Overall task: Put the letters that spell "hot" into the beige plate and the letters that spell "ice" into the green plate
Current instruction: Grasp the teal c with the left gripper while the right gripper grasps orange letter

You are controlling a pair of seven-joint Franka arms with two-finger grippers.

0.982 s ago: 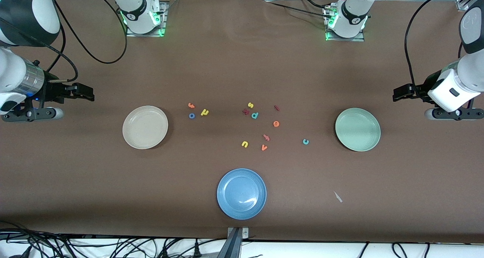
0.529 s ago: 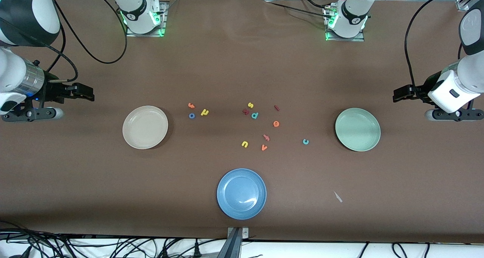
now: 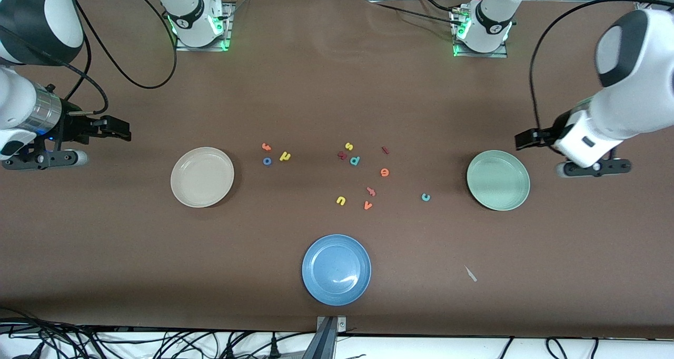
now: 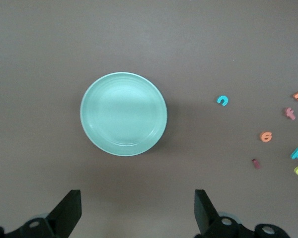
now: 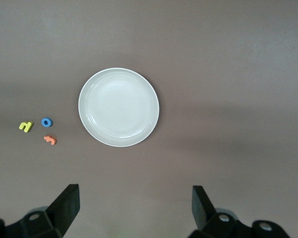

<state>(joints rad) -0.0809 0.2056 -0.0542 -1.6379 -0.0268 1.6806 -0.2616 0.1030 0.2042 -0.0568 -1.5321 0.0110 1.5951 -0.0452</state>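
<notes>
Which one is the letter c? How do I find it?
Find the green plate toward the left arm's end of the table. Beside it, toward the middle, a tiny teal c lies alone on the brown table. The teal p sits farther away among other letters.

Lying between beige plate [image 3: 202,177] and green plate [image 3: 498,179]: scattered letters [image 3: 355,161]; blue plate [image 3: 336,269] nearer the front camera than these.
</notes>
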